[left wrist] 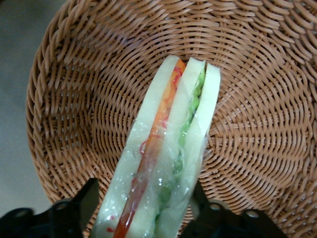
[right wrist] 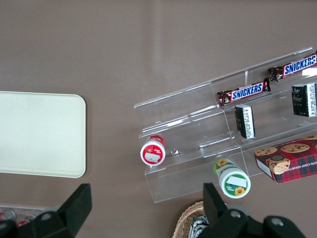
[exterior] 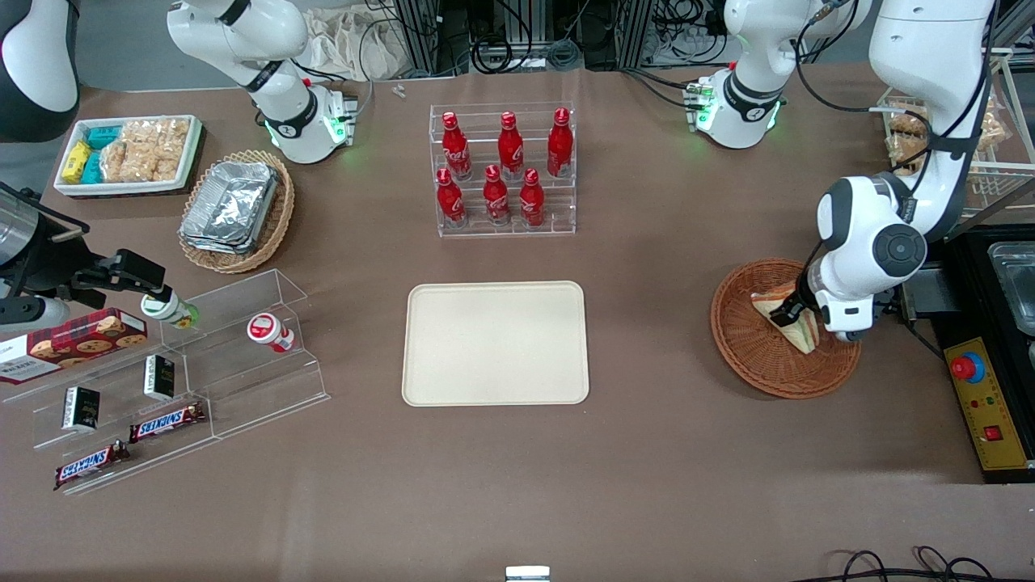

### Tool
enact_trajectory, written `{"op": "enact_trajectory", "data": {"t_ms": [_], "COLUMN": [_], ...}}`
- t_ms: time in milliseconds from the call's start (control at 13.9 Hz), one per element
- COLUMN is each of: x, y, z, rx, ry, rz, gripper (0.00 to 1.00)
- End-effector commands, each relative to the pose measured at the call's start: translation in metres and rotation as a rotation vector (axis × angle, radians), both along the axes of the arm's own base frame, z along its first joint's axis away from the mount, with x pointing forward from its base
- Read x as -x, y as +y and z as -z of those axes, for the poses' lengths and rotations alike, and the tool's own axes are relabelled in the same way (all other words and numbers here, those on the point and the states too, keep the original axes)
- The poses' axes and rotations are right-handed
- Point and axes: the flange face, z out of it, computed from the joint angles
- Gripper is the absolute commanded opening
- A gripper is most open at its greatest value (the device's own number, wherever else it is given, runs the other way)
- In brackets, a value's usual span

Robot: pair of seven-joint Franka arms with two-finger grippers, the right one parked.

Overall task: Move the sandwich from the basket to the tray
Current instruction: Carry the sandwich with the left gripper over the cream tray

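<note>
1. The sandwich (left wrist: 166, 163) stands on edge in the wicker basket (exterior: 756, 343), wrapped in clear film.
2. The gripper (left wrist: 143, 210) straddles it, one finger (left wrist: 81, 203) on each bread face; whether they pinch, I cannot tell.
3. The tray (exterior: 496, 343) lies bare, well apart.

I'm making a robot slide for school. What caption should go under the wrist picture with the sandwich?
End effector straddling the wrapped sandwich in the wicker basket.
</note>
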Motion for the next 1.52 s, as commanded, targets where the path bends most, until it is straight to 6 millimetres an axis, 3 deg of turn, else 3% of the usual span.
{"op": "enact_trajectory", "data": {"t_ms": [0, 144, 289, 577, 794, 938, 1082, 1155, 1227, 1443], "x": [0.002, -0.011, -0.027, -0.061, -0.077, -0.082, -0.083, -0.08, -0.074, -0.079], "y": [-0.001, -0.005, -0.009, -0.021, -0.047, -0.088, -0.147, -0.176, -0.212, -0.288], "z": [-0.004, -0.028, -0.065, -0.163, -0.252, -0.3, -0.316, -0.312, -0.303, -0.261], "rx": [-0.016, -0.017, -0.024, -0.022, 0.006, 0.024, 0.088, 0.109, 0.133, 0.229], "ry": [-0.035, -0.081, -0.066, 0.037, 0.024, 0.019, -0.018, -0.013, -0.005, -0.071], "rz": [-0.034, -0.046, -0.023, 0.102, 0.22, 0.3, 0.436, 0.513, 0.588, 0.685], "gripper": [0.0, 0.0, 0.0, 0.0, 0.0, 0.0, 0.0, 0.01, 0.03, 0.0]}}
